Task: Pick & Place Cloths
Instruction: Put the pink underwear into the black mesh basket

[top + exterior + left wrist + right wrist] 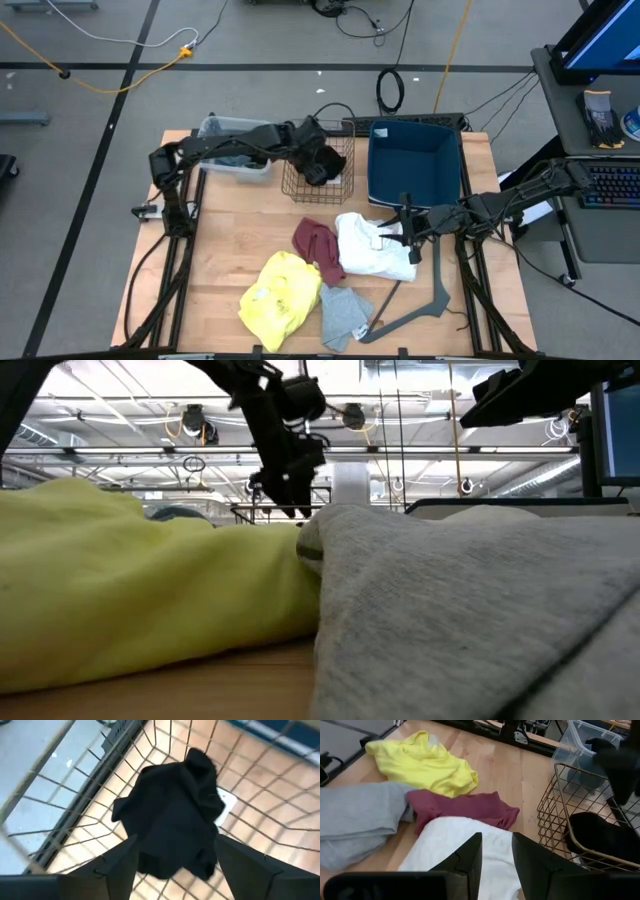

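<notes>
The left tool (172,865) hangs over the wire basket (318,160), its 2 fingers spread apart around the black cloth (172,812) lying inside. The right tool (496,855) hovers slightly parted above the white cloth (465,845) on the bench (220,240).

A robotics lab or industrial workshop: a wooden tabletop (230,250) stands on a grey concrete floor (90,110) crossed by taped lines and loose cables (110,40), a monitor and keyboard (612,185) sit beside it, and open ceiling trusses (130,450) carry hanging lamps.
</notes>
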`<state>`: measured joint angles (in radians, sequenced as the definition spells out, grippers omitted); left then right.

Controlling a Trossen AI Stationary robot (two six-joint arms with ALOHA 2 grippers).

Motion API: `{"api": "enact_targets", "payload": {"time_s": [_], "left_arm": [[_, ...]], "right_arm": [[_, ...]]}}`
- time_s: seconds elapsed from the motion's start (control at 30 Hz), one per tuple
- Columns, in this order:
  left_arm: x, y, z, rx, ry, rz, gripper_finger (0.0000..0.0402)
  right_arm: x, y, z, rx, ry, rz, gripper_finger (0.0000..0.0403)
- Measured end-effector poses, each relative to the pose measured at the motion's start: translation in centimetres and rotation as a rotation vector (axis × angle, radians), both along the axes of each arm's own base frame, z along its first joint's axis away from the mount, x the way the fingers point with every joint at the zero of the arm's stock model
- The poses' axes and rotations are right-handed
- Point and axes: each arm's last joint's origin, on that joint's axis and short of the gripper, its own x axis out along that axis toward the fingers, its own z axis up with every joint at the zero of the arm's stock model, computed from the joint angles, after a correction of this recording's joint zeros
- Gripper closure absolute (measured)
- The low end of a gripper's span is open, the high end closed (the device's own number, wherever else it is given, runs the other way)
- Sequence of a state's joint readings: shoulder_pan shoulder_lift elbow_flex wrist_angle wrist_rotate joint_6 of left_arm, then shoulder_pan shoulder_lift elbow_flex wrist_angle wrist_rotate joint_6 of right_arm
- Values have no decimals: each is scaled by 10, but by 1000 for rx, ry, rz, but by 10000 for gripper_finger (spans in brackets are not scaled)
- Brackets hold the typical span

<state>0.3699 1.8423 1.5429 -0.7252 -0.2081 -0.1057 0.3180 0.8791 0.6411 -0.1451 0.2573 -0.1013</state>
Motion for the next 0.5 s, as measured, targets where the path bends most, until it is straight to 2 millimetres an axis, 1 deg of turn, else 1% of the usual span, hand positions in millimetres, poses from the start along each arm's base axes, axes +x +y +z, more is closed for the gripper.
{"api": "enact_targets", "payload": {"time_s": [0.07, 0.17, 0.27, 0.37, 0.43, 0.5], "left_arm": [[-6, -8, 16, 11, -37, -9, 129], [-13, -25, 40, 33, -94, -48, 127], [-16, -46, 56, 60, -130, -123, 129], [-19, -67, 65, 82, -145, -205, 135], [-21, -79, 64, 85, -152, -245, 141], [-23, -91, 60, 81, -159, -274, 146]], "right_arm": [[0, 0, 1, 12, -6, -4, 303], [1, 0, 1, 16, -13, -1, 303], [2, 2, 3, 38, -30, 35, 303], [6, 5, 6, 59, -73, 107, 303], [9, 7, 8, 61, -100, 158, 303], [12, 10, 10, 61, -131, 195, 303]]}}
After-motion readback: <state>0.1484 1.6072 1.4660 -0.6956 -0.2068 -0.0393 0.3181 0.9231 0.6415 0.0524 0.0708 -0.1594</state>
